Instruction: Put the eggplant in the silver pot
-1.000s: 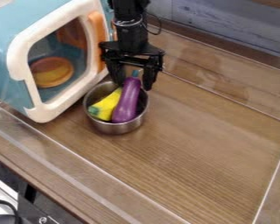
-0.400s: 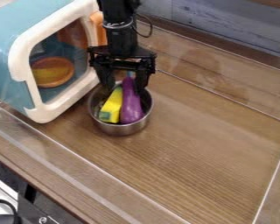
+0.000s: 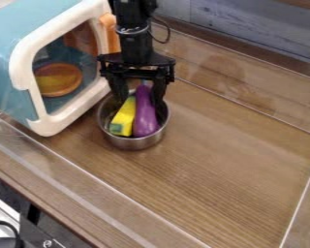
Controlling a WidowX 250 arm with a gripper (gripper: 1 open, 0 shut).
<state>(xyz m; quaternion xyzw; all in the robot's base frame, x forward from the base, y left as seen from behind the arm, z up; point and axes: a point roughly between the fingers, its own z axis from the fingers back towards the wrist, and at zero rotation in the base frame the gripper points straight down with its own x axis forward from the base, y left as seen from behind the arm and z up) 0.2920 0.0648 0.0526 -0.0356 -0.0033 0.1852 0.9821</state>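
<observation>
Camera view from above the table: eggplant (image 3: 144, 113) lying inside the silver pot (image 3: 135, 137), leaning lengthwise against the far rim, right beside a yellow-green block-shaped toy (image 3: 124, 116) sharing the same pot. Gripper (image 3: 136, 87) pointing straight down directly over the pot, jaws spread wide apart, one black finger on each side of the two toys, nothing clamped between them; whether a fingertip brushes the eggplant, impossible to tell. Black arm (image 3: 132, 24) rising from the gripper toward the top edge. Toy microwave (image 3: 42, 68), blue with a cream door frame, just left of the pot, an orange bowl (image 3: 57, 79) showing through its window. Pot resting on a wooden tabletop (image 3: 223, 145) with a clear low wall along the near edge.
</observation>
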